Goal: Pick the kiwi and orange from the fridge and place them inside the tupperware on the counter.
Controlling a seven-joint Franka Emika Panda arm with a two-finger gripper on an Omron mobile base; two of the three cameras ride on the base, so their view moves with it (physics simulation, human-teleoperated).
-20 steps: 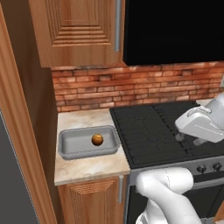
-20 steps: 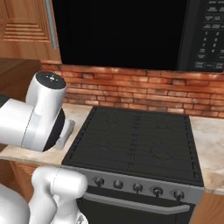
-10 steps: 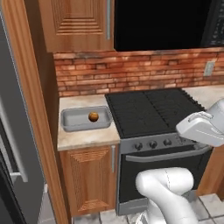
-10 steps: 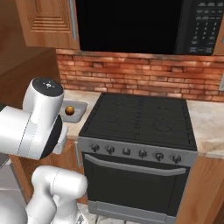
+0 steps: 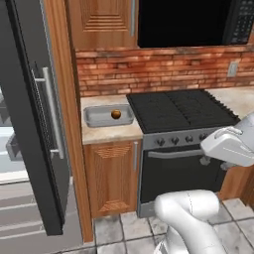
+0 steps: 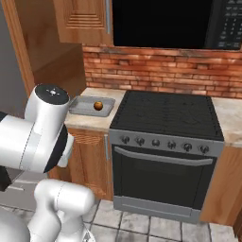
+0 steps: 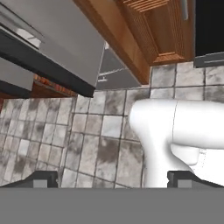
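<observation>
1 orange (image 5: 116, 114) in counter (image 5: 106, 132) tupperware (image 5: 94, 118)

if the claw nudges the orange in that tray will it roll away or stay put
The orange looks round like a ball, so a nudge would probably set it rolling. It sits inside the tupperware, whose raised rim would likely stop it from leaving. A pinch may slip off its curved sides unless centred.

Orange-brown orange (image 5: 116, 114) in grey tupperware (image 5: 94, 116) on beige marbled counter (image 5: 106, 132).
</observation>
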